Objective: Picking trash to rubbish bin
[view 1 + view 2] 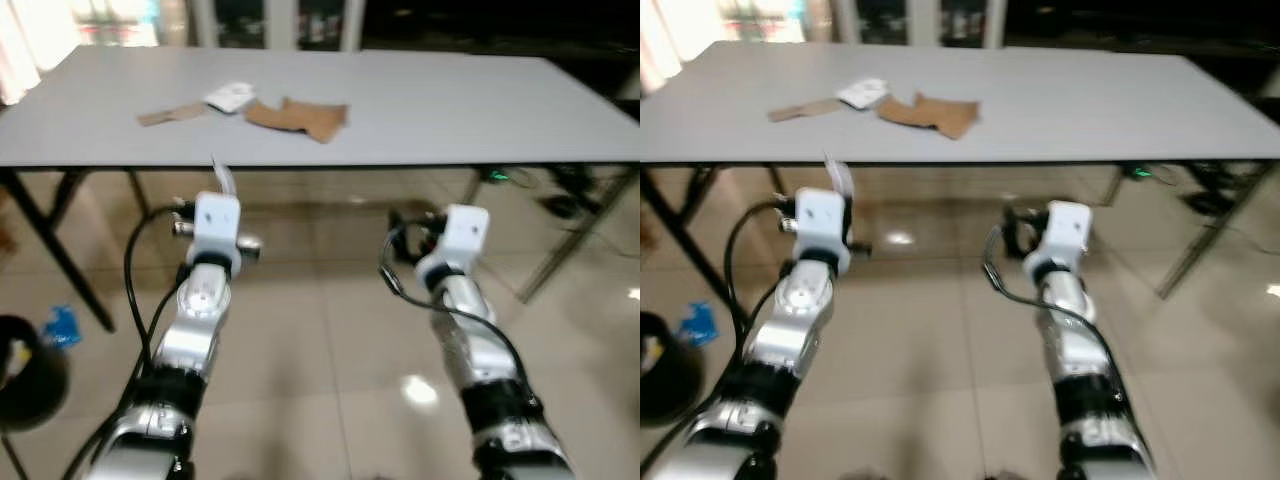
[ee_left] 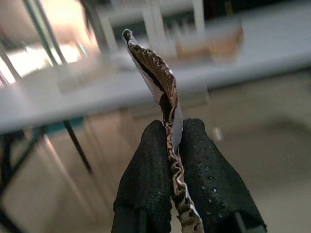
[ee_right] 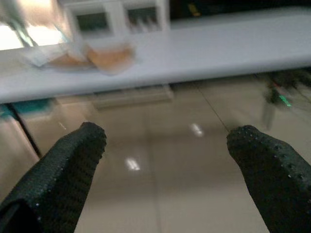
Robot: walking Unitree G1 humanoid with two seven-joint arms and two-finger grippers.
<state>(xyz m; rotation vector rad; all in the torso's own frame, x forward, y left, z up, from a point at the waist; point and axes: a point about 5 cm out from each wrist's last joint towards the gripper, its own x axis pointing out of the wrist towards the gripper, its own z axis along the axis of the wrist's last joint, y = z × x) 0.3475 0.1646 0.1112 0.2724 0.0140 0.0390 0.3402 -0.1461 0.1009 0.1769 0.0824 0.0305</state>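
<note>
My left gripper (image 2: 170, 160) is shut on a thin strip of corrugated cardboard (image 2: 155, 77), which pokes up above the white wrist in front of the table edge (image 1: 222, 178). On the grey table (image 1: 430, 110) lie a large brown cardboard piece (image 1: 298, 116), a small brown scrap (image 1: 170, 115) and a white wrapper (image 1: 230, 97). My right gripper (image 3: 170, 145) is open with nothing between its fingers (image 3: 73, 155), held higher than the table top, in front of its edge, over the floor. A black rubbish bin (image 1: 28, 372) stands on the floor at the far left.
Black table legs (image 1: 55, 250) slant down at the left, a metal leg (image 1: 570, 250) at the right. A blue wrapper (image 1: 62, 326) lies on the tiled floor beside the bin. Cables and dark items (image 1: 560, 195) sit under the table's right side.
</note>
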